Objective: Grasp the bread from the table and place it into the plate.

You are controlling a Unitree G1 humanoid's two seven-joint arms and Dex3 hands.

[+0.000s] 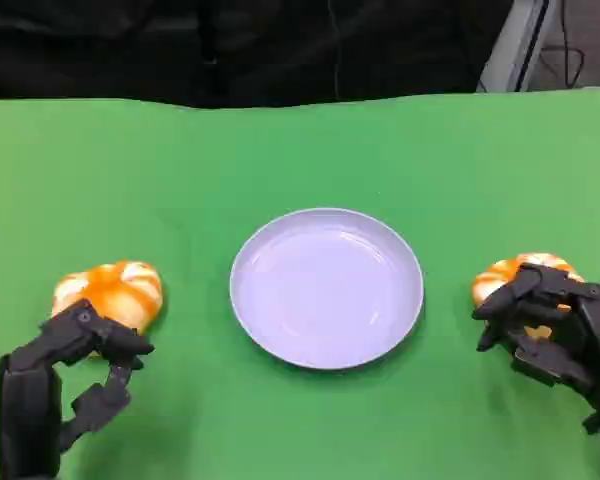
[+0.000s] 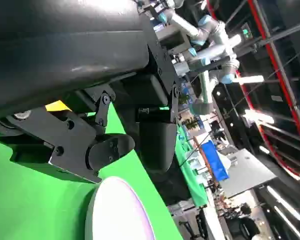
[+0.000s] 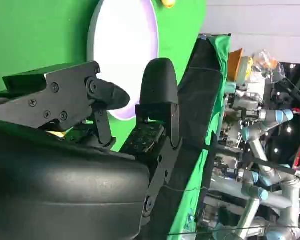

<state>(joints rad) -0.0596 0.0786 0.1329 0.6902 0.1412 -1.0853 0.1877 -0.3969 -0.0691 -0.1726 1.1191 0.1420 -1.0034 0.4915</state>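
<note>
1. The flat green cloth-covered table (image 1: 300,150) is the biggest thing; it runs from side to side in the head view; a dark black backdrop (image 1: 230,45) hangs behind its far edge.
2. The round, shallow, pale lilac plate (image 1: 326,288) sits in the middle of the table; nothing lies in it; the left wrist view shows its white rim (image 2: 121,212), and the right wrist view shows it past the black fingers (image 3: 125,50).
3. The left robot hand (image 1: 80,375) is black and sits near the front edge of the table on the left side; its fingers are nearly closed and it holds nothing; its fingertips are just beside the left bread, and I cannot tell if they touch it.
4. The right robot hand (image 1: 555,330) is black too and sits on the right side of the table; its fingers are in front of the right bread but do not grip it.
5. The left round orange and white bread roll (image 1: 110,292) lies on the table, well to the left of the plate.
6. The right round orange and white bread roll (image 1: 515,275) is on the right side of the plate, near it but apart from it; the fingers hide a good part of it.
</note>
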